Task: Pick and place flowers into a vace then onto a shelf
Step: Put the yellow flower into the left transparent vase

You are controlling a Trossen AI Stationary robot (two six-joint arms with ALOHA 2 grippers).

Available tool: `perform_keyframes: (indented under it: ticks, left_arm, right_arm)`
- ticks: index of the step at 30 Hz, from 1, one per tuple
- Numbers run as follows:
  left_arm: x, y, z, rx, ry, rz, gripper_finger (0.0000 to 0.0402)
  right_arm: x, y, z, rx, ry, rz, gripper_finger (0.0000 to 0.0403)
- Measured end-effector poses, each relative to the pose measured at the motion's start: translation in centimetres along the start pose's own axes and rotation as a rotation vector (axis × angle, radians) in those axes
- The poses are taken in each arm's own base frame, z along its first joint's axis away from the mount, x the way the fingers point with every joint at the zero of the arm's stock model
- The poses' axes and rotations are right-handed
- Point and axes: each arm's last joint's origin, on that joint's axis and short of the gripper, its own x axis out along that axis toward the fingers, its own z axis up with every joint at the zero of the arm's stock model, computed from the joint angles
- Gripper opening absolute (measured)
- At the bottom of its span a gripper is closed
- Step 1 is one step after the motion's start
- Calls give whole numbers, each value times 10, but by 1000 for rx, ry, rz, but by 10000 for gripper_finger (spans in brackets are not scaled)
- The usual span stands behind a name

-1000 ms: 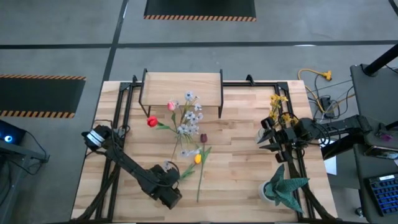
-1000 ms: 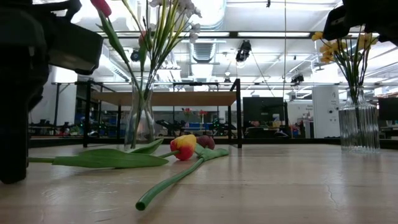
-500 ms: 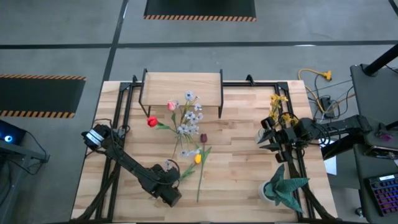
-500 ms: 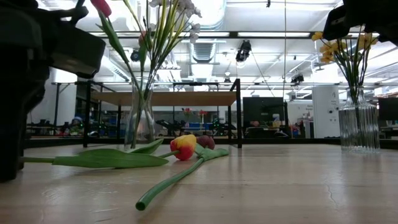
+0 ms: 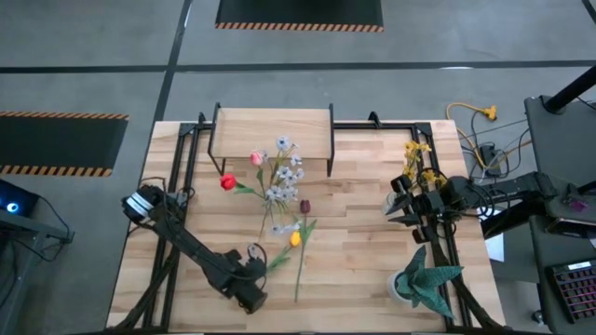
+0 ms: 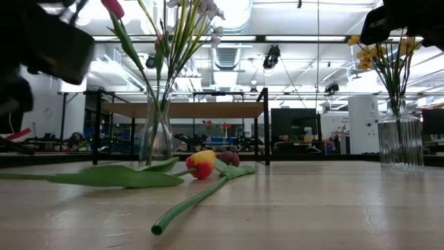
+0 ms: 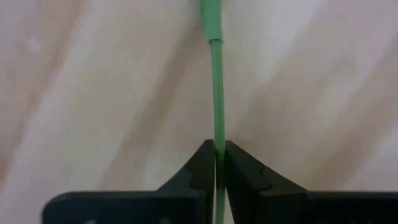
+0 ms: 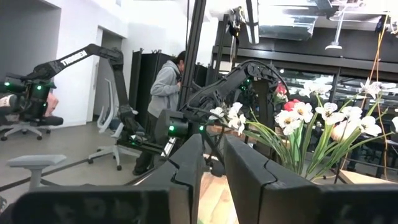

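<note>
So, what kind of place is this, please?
Probably a robotics lab or workshop, not a home. Another robot arm stands in the room behind the table, striped hazard markings lie on the grey floor, and bare ducts and lamps hang from the ceiling.

Count: two glass vases (image 6: 157, 132) (image 6: 399, 141), two loose tulips (image 5: 295, 238) (image 5: 304, 207) in front of the shelf (image 5: 273, 121), one potted plant (image 5: 421, 277), two grippers (image 7: 215, 163) (image 8: 212, 163).
</note>
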Motion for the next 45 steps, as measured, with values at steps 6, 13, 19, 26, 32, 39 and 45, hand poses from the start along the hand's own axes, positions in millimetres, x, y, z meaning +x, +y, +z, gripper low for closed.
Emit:
perform_keyframes:
  ticks: [6, 13, 19, 26, 32, 39, 45]
  left_arm:
    - [-20, -1, -7, 26, -31, -50, 2]
    - [-48, -4, -27, 92, -176, -98, 1]
    - [-68, -7, -51, 192, -355, -127, 1]
    - [-79, -14, -66, 387, -651, -88, 0]
    - [-76, -17, -66, 558, -1006, 66, 0]
    - [-62, -5, -64, 448, -1246, 212, 0]
    - [-43, 4, -66, 373, -1279, 141, 0]
  right_arm:
    - [0, 0, 0, 0, 0, 0, 58]
    - [0, 0, 0, 0, -1, 0, 61]
    - [0, 0, 0, 0, -1, -1, 56]
    - [0, 0, 0, 0, -1, -1, 61]
    - [0, 0, 0, 0, -1, -1, 57]
    - [0, 0, 0, 0, -1, -1, 54]
    - [0, 0, 0, 1, -3, 7, 54]
